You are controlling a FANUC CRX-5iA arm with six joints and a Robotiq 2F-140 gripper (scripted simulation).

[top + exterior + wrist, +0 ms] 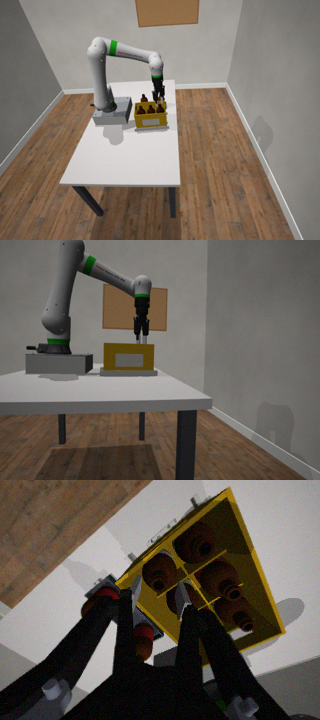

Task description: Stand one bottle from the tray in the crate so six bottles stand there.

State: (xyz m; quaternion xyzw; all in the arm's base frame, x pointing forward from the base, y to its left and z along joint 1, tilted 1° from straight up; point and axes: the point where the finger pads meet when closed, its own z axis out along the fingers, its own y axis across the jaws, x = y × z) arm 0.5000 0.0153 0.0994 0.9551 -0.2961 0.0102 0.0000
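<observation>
The gripper (158, 101) hangs with fingers partly spread, gripping nothing, over the far right cell of the yellow crate (151, 121), where a brown bottle (174, 600) stands below the tips; two red-capped bottles (144, 632) stand on the tray (128, 373) beyond the crate

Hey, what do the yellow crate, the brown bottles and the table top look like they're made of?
Crate: likely moulded plastic, matte; flat, even yellow walls with thin cell dividers.
Bottles: probably brown glass, going by the dark amber colour and narrow necks, though plastic is possible; sheen is hard to judge.
Table top: smooth white laminate or painted board, matte; uniform, with no grain.
</observation>
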